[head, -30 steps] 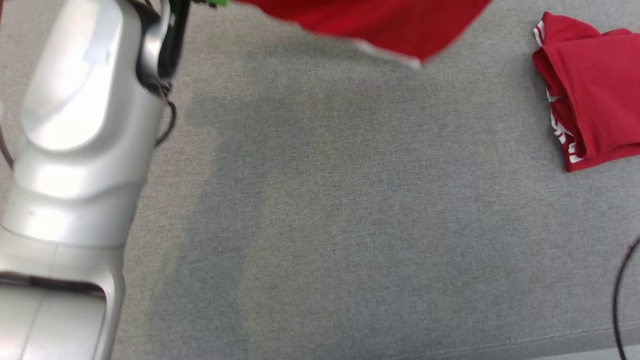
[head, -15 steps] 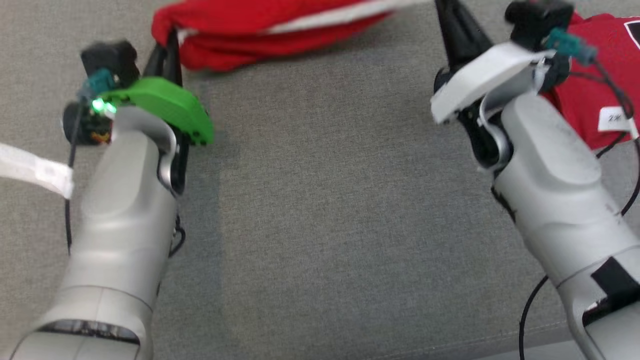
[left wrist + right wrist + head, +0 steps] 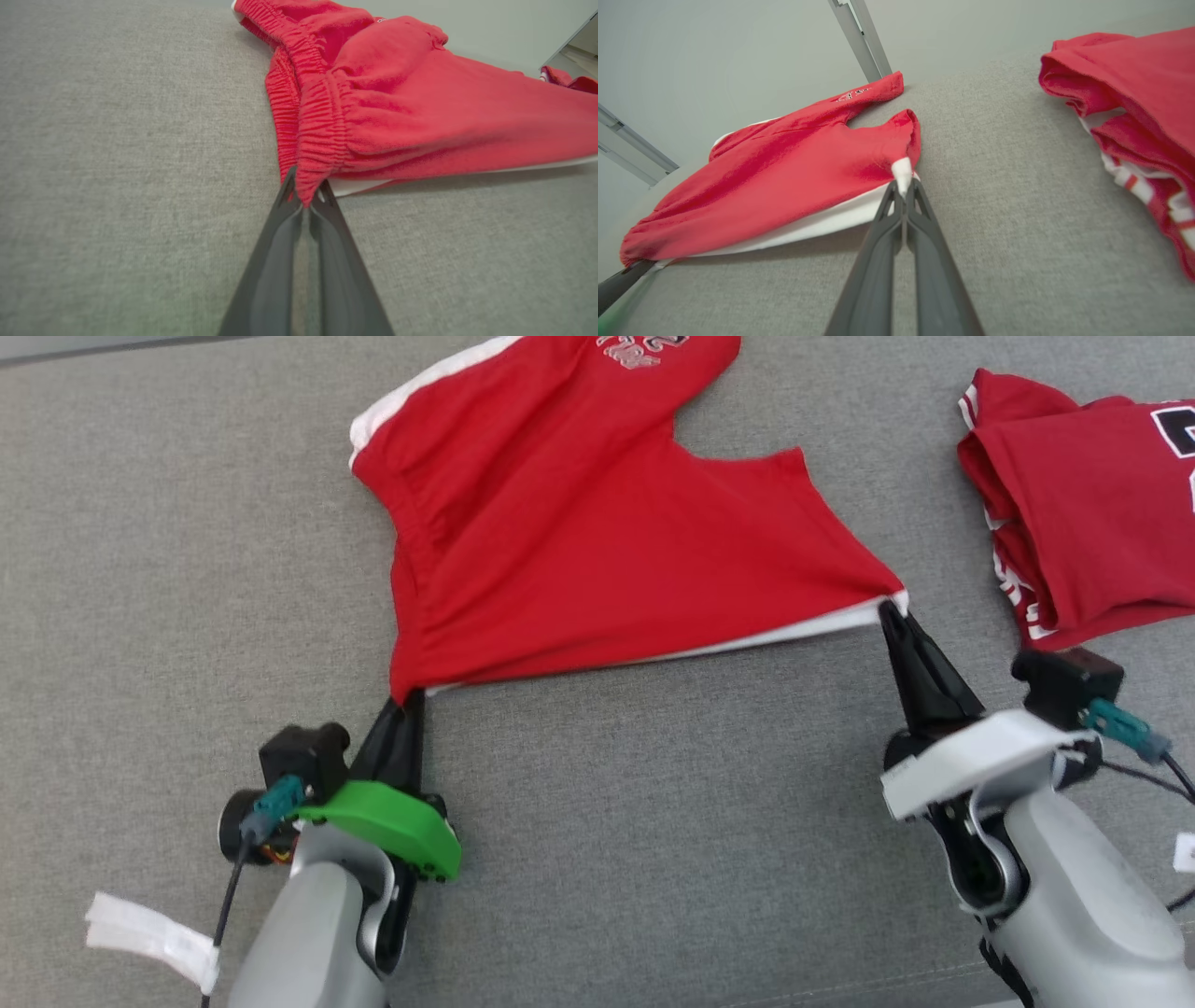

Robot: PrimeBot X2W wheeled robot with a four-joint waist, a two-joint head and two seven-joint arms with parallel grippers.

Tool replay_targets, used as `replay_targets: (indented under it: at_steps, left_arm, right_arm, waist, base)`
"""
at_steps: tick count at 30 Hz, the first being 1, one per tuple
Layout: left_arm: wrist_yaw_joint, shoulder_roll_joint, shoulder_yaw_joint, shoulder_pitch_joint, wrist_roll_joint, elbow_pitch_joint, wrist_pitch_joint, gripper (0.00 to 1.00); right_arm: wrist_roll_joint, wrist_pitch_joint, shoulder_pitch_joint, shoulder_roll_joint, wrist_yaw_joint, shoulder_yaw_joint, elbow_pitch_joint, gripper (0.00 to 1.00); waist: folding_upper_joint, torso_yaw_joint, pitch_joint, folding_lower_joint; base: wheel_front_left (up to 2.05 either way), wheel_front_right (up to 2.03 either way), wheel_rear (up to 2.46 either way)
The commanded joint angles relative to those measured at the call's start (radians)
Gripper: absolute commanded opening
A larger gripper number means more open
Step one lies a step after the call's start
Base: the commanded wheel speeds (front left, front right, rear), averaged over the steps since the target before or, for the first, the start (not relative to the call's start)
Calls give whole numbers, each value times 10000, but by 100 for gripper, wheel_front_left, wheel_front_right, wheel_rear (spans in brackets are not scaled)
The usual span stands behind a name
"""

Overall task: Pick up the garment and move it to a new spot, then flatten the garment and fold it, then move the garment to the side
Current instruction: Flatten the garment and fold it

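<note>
Now we are pinching the red shorts [image 3: 579, 523] at two corners: our left gripper [image 3: 408, 698] is clamping the elastic waistband end, and our right gripper [image 3: 892, 612] the white-striped hem. The shorts are lying spread toward the grey fabric surface's [image 3: 653, 803] far edge, apart from a folded red jersey [image 3: 1092, 523] toward the right edge.

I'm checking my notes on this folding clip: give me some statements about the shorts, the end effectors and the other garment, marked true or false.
The left end effector is shut on the red shorts at the elastic waistband. True.
The right end effector hangs open above the shorts. False: it is shut on a white-trimmed corner.
A second red garment lies to the robot's right, apart from the shorts. True.
The shorts are folded in half. False: they lie spread out on the grey surface.
</note>
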Motion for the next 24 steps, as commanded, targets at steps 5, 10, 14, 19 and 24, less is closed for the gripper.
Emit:
replay_targets:
  at_steps: [5, 10, 14, 19, 24]
  left_arm:
    - [-62, 148, -215, 1928, 130, -1432, 23, 0]
    - [3, 497, -451, 3374, -172, -3399, 1055, 0]
    - [264, 680, -579, 4378, -377, -5270, 2233, 0]
    - [417, 856, -669, 4732, -651, -6813, 3407, 0]
    - [301, 926, -532, 4054, -1254, -7108, 4276, 0]
  right_arm:
    - [-677, -41, 2457, -119, -10, -1130, -2082, 0]
    - [-1180, 1, 4389, 91, -10, -1983, -3938, 0]
    - [-1442, 396, 5320, 278, -10, -2480, -5068, 0]
    - [-1658, 967, 5476, 362, -10, -3061, -5854, 0]
    - [-1735, 1390, 4581, 159, -10, -3183, -5902, 0]
  waist:
    - [0, -68, -953, 0]
    - [0, -78, -1319, 0]
    - [0, -101, -1463, 0]
    - [0, -36, -1336, 0]
    - [0, 42, -794, 0]
  base:
    - [0, 0, 0]
    - [0, 0, 0]
    - [0, 0, 0]
    - [0, 0, 0]
    - [0, 0, 0]
